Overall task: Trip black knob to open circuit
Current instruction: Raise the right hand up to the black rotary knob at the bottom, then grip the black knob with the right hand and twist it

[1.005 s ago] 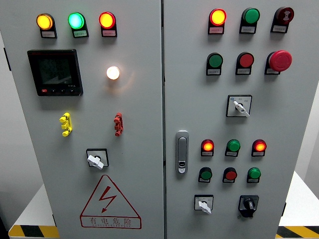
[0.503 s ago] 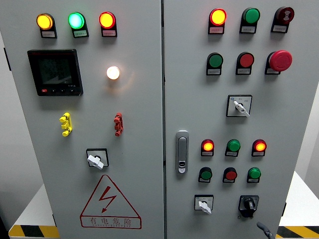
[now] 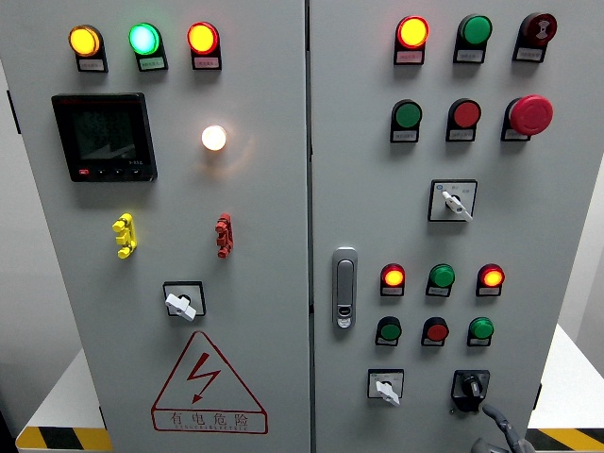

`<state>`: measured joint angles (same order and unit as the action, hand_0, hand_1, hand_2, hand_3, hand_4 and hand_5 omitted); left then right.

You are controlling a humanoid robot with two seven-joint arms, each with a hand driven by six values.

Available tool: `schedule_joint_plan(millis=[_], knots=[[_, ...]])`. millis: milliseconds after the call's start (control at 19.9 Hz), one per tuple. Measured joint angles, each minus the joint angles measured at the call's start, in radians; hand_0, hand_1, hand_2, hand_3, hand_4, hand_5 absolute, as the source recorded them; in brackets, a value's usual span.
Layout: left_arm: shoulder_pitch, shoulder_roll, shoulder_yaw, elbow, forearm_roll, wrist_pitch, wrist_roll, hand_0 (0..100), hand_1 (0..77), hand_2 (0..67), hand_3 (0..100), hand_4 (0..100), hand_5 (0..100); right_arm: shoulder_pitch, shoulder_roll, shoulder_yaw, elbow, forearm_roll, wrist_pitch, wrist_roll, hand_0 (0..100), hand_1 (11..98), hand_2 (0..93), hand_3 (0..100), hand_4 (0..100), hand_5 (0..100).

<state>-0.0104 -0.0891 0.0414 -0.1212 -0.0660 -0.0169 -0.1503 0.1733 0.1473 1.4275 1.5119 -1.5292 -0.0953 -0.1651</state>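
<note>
Reaching right hand (image 3: 498,436), slim grey fingers (image 3: 494,412), glossy black knob (image 3: 470,387)

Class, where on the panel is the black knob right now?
In the head view, the black knob sits at the right door's lower right, right of a white selector switch and below a green button.

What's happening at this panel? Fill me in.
A robot stands in front of a grey electrical cabinet covered in lamps, buttons and switches. Its right hand is just coming into view at the bottom right edge, one finger reaching up toward the black knob in the lower right corner of the right door. It sits very close to the knob, with no grip on it. Several lamps are lit. The left hand is out of view.
</note>
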Motion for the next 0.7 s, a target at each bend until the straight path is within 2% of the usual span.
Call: schedule_joint_plan(millis=[352, 704], knots=[[0.000, 0.000, 0.000, 0.000, 0.000, 0.000, 0.000, 0, 3.0, 13.0, 21, 6, 1, 0.021, 0.0015, -0.008, -0.010, 0.003, 0.000, -0.007, 100, 59.0, 0.6, 94, 100, 100], [0.000, 0.000, 0.000, 0.000, 0.000, 0.000, 0.000, 0, 3.0, 13.0, 21, 6, 1, 0.022, 0.0015, -0.014, -0.010, 0.074, -0.001, -0.027, 100, 58.9, 0.6, 94, 100, 100]])
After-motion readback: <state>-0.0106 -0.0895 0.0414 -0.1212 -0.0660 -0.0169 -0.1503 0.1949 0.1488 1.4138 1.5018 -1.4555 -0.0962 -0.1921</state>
